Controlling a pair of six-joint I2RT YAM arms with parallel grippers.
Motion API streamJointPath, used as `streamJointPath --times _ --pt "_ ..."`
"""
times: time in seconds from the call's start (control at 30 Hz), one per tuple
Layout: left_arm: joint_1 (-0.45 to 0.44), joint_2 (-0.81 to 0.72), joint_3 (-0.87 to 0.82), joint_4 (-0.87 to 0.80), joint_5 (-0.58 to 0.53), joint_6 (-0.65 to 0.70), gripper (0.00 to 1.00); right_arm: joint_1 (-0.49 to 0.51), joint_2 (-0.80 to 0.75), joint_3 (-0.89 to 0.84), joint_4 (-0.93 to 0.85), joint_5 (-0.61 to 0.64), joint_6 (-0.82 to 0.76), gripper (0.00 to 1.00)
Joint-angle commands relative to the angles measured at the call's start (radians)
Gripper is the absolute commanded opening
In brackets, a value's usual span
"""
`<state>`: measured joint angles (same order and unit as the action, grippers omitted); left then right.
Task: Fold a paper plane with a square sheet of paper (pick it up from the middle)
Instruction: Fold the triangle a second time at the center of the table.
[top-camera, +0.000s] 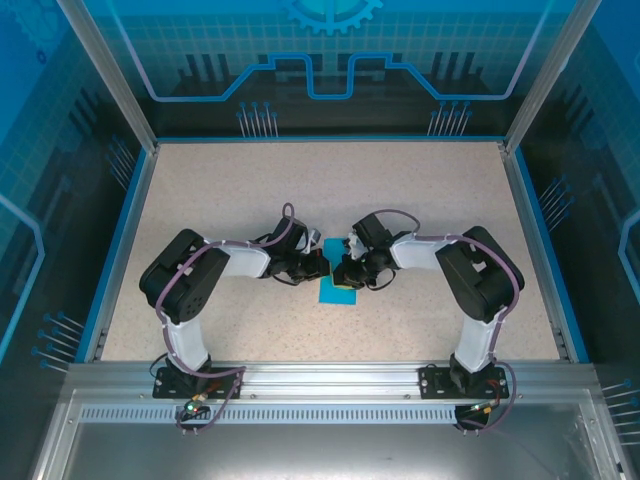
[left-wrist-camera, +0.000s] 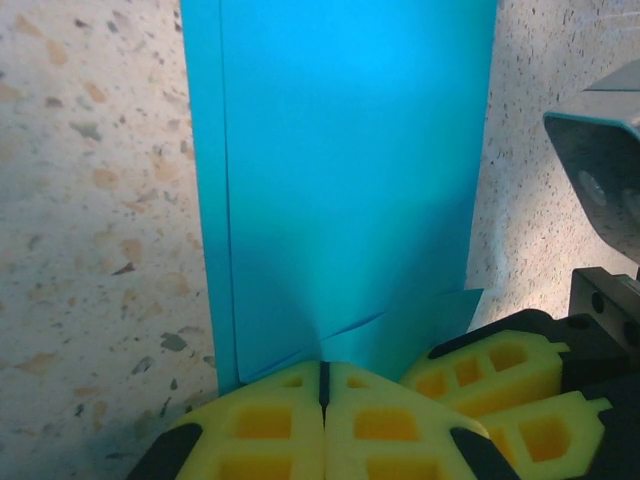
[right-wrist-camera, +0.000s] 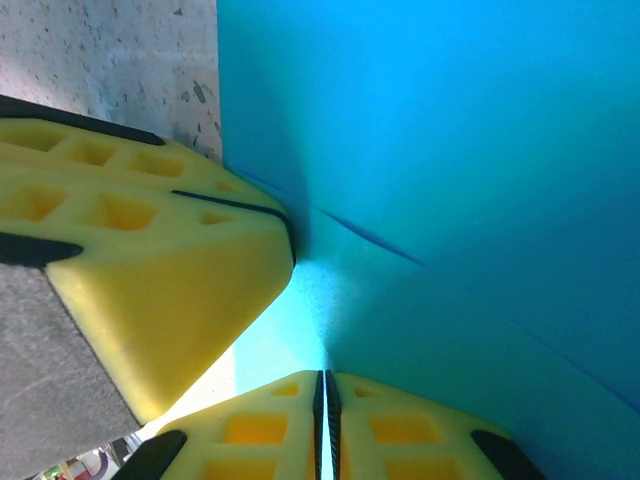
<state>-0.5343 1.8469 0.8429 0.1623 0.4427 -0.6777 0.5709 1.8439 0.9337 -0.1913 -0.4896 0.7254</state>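
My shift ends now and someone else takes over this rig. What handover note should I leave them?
Left gripper: shut, pinching an edge of the blue paper.
Right gripper: slightly open, at the same paper right beside the left one.
Paper: on the table, mid-way between the arms, lifted slightly at the pinch.
Done: at least one lengthwise fold; layers overlap along one side.
Left: no pointed plane shape yet, so the remaining folds are still to do.

I see a speckled beige tabletop (top-camera: 330, 190) edged in blue, glowing blue panels (top-camera: 330, 60) at twelve o'clock, aluminium rail (top-camera: 330, 380) at six
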Motion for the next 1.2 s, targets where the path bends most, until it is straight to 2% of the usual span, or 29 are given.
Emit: streamJointPath --times 0.0,0.27,0.53,0.73,0.97,1.1,1.17 --pt "-0.004 0.028 0.008 -0.061 -0.023 0.018 0.07 0.008 0.025 -0.018 -0.053 0.034 -0.015 0.13" --pt "-0.004 0.028 0.010 -0.068 -0.029 0.021 0.06 -0.003 -0.104 -0.095 -0.050 -0.022 -0.024 0.15" --pt "-0.003 0.028 0.014 -0.074 -0.030 0.021 0.06 -0.032 -0.125 -0.220 -0.015 -0.041 -0.026 0.15" --pt "-0.004 0.027 0.015 -0.079 -0.031 0.022 0.06 -0.042 -0.205 -0.276 -0.034 -0.048 -0.045 0.16" --pt "-0.004 0.024 0.016 -0.081 -0.029 0.021 0.06 -0.097 -0.236 -0.346 -0.013 -0.066 -0.047 0.17" --pt "-0.005 0.010 0.019 -0.067 0.001 0.015 0.07 -0.126 -0.298 -0.357 0.004 -0.068 -0.034 0.20" --pt "-0.006 -0.012 0.023 -0.046 0.034 0.000 0.08 -0.131 -0.336 -0.341 -0.004 -0.038 -0.025 0.27"
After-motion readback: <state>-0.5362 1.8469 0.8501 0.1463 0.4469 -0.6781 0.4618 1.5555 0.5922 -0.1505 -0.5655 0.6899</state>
